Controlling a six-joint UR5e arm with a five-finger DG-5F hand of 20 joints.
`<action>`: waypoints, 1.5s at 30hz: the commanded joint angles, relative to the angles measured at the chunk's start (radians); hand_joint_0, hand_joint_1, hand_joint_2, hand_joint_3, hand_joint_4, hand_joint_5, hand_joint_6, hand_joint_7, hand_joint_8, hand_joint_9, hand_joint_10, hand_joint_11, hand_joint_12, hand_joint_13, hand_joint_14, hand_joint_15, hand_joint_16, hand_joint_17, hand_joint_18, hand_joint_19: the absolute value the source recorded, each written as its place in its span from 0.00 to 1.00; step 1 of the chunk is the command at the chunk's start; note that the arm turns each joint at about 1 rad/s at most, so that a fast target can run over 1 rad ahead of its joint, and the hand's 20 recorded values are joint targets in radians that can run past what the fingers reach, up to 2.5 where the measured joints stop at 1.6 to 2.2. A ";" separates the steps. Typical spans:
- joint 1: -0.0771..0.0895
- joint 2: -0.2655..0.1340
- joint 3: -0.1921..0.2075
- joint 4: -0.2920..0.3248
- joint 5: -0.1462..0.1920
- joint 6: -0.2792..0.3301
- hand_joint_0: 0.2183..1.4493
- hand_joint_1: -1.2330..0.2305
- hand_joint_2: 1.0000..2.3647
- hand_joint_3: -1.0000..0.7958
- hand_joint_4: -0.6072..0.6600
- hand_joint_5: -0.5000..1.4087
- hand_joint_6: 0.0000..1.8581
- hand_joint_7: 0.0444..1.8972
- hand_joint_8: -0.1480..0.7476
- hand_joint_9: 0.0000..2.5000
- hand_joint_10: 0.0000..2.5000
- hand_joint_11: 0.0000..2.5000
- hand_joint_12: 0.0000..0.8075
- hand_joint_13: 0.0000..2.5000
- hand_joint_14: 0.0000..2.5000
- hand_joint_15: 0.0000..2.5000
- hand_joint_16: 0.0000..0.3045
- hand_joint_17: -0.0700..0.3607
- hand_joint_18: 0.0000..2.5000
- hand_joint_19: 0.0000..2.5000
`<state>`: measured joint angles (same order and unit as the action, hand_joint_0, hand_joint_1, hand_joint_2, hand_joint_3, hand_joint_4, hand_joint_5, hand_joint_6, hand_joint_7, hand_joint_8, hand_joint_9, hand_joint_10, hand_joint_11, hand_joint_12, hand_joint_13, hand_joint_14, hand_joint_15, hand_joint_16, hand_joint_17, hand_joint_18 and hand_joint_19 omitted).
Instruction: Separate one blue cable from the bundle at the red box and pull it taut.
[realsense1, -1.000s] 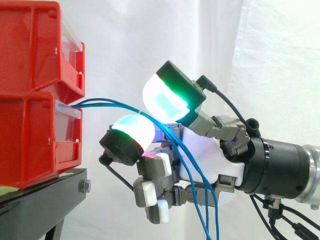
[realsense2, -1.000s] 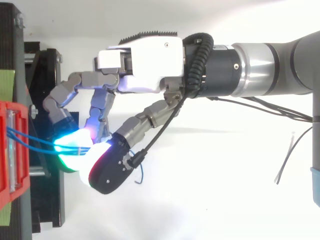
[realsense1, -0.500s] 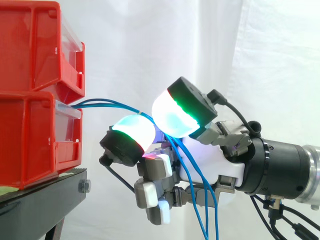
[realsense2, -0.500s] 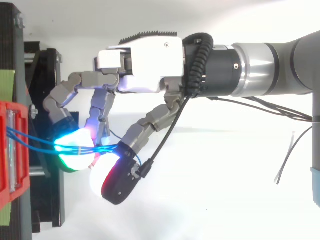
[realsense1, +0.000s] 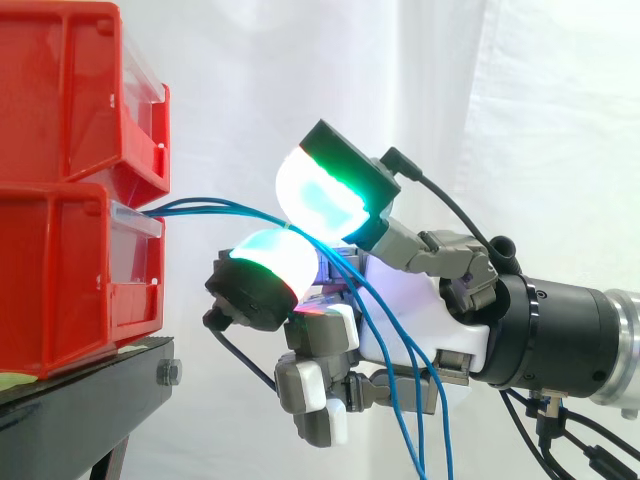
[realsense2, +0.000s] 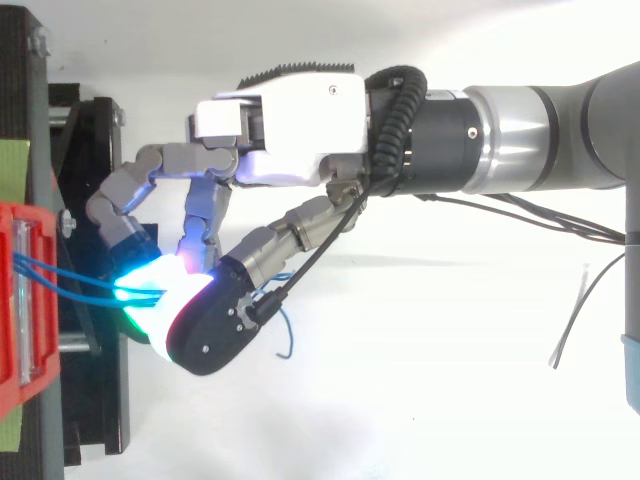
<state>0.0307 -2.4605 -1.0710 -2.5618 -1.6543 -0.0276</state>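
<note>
Two large glowing fingertips (realsense1: 318, 195) meet at the centre of the side view. The upper one shines white and cyan with a green rim; the lower one sits just below and left of it, glowing cyan-green. They are drawn close together, and the blue cables (realsense1: 200, 200) run through the narrow space between them, apparently pinched there. The remaining fingers are curled under the palm at lower centre, their pale pads tucked in and holding nothing that can be seen.

From above, the two lit pads overlap at the lower left of the frame, one dark pad back lying over the green glow. The white body of the hand (realsense2: 285, 130) is above and right of them.

The cables come out of the front of the lower red bin (realsense1: 70, 280) at the left edge. They arch gently rightward to the pads without being stretched straight. Past the pads they fall in slack strands in front of the palm to the bottom edge. In the top view one loose blue end curls just right of the pads.

An upper red bin (realsense1: 70, 90) is stacked on the lower one. Both rest on the black stand (realsense1: 90, 390) at lower left, before the white curtain (realsense1: 520, 120). The grey arm (realsense2: 560, 130) reaches in from the right edge.
</note>
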 joint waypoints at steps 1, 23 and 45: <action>0.000 0.000 0.000 0.000 0.001 0.000 0.37 0.28 0.01 0.32 0.58 0.20 0.46 0.80 0.59 0.51 0.01 0.32 0.45 0.48 0.01 0.21 0.14 0.39 0.46 0.26; 0.002 0.000 0.003 0.000 -0.002 0.000 0.22 0.49 0.00 0.28 0.65 0.19 0.45 0.67 0.60 0.50 0.01 0.30 0.49 0.48 0.01 0.20 0.17 0.43 0.48 0.26; 0.002 0.000 0.005 -0.005 -0.002 0.000 0.48 0.20 0.00 0.28 0.54 0.17 0.48 0.80 0.57 0.45 0.01 0.32 0.44 0.44 0.01 0.20 0.15 0.40 0.43 0.24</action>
<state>0.0322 -2.4605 -1.0663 -2.5663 -1.6567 -0.0276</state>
